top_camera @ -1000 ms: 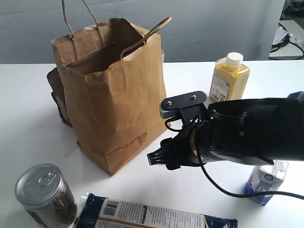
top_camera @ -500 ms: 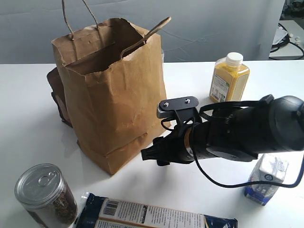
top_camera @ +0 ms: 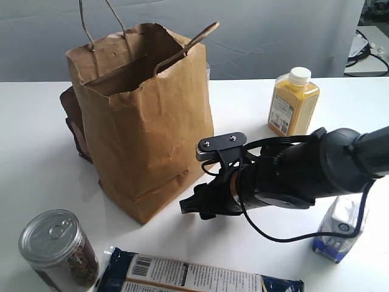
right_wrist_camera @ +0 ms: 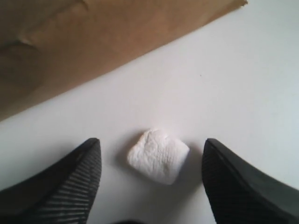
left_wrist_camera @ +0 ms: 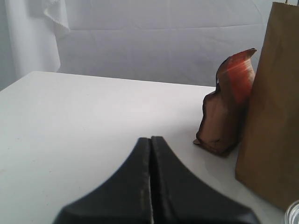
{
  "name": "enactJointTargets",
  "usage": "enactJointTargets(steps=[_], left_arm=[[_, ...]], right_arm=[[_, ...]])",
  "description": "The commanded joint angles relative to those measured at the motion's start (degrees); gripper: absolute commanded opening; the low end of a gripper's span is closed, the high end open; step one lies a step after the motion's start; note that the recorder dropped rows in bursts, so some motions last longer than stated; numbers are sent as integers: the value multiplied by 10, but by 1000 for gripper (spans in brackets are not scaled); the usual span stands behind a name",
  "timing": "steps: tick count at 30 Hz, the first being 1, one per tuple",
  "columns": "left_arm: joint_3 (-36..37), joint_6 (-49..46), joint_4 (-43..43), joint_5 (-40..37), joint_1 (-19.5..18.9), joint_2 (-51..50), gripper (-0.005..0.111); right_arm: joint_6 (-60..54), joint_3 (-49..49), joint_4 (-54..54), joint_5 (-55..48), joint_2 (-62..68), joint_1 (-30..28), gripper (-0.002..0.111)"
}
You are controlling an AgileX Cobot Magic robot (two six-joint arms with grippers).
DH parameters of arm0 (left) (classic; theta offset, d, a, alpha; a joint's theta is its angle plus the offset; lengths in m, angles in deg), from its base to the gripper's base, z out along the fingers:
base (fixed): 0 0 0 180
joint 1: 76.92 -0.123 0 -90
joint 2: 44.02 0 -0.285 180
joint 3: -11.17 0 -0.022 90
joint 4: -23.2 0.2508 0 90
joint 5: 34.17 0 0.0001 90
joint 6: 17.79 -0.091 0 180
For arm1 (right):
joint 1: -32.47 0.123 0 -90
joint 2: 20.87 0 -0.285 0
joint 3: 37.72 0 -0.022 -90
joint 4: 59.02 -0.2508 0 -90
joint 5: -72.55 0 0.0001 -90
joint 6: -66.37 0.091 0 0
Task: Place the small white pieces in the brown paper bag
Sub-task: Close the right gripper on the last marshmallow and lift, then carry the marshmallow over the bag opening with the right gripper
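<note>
One small white piece (right_wrist_camera: 158, 155) lies on the white table between the spread fingers of my right gripper (right_wrist_camera: 150, 142), which is open and touches nothing. The brown paper bag (top_camera: 146, 121) stands upright with its mouth open; its base (right_wrist_camera: 70, 42) is just beyond the piece. In the exterior view my right gripper (top_camera: 188, 207) is low over the table at the bag's front right corner and hides the piece. No other white pieces show. My left gripper (left_wrist_camera: 150, 139) is shut and empty, hovering over bare table near the bag's side (left_wrist_camera: 273, 93).
A dark brown pouch (top_camera: 73, 121) leans behind the bag. A yellow juice bottle (top_camera: 293, 100) stands at the back right. A white-and-blue carton (top_camera: 341, 231) is at the front right, a tin can (top_camera: 58, 249) at the front left, and a blue packet (top_camera: 194, 277) along the front edge.
My right arm has moved left and lower, bringing its gripper down beside the bag's front corner. The bag and the other items have not moved.
</note>
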Motion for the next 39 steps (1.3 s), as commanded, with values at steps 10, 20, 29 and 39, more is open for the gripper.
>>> enactJointTargets(steps=[10,20,29,39], left_arm=[[2,2,-4,3,4,2,0],[2,2,-4,3,4,2,0],[2,2,-4,3,4,2,0],[2,2,-4,3,4,2,0]], right_arm=[[1,-40,9,-63,32,-4,44],[-1,-30,-15,-106,32,6,28],[-1,22,-14,-95,-30,59,28],[1,53,-19,-128,-209,120,28]])
